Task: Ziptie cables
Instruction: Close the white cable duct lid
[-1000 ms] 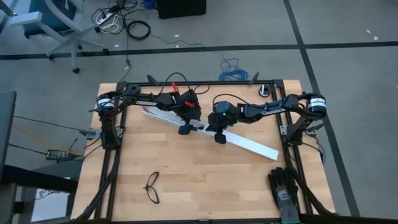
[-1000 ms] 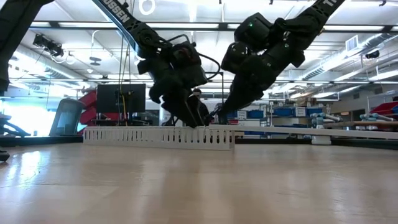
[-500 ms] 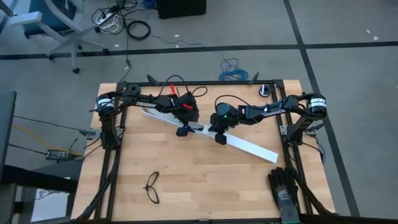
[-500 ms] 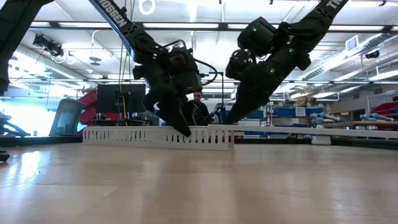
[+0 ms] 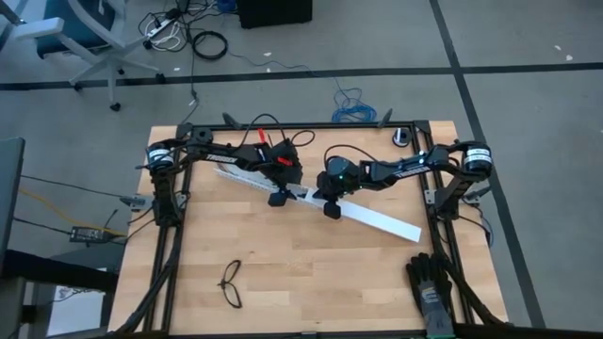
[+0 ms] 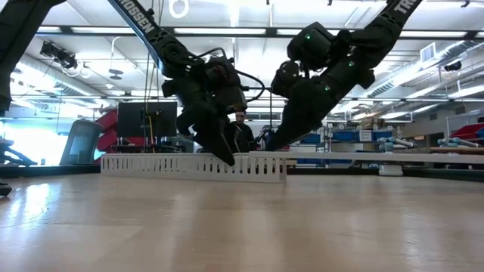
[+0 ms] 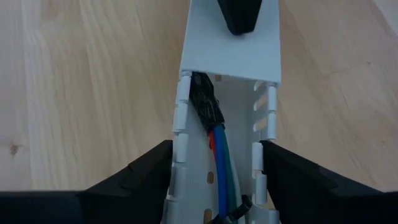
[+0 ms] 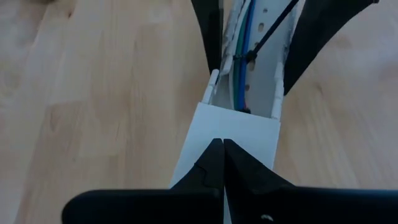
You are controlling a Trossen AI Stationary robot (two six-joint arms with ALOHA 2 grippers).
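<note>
Where long white channel lies slantwise on wood table, both grippers meet at its middle. Left gripper straddles slotted open part, fingers outside both walls, clamped on them. Cables, blue, green, red with dark end, lie inside channel; thin dark ziptie crosses above them. Right gripper pinched tight, tips on channel cover. Glasses well apart, near table's front edge.

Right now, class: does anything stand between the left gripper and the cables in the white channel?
Only the channel's slotted side walls do: the left gripper straddles them, with the cables inside. From above the channel is open there; its lid starts farther along.
</note>
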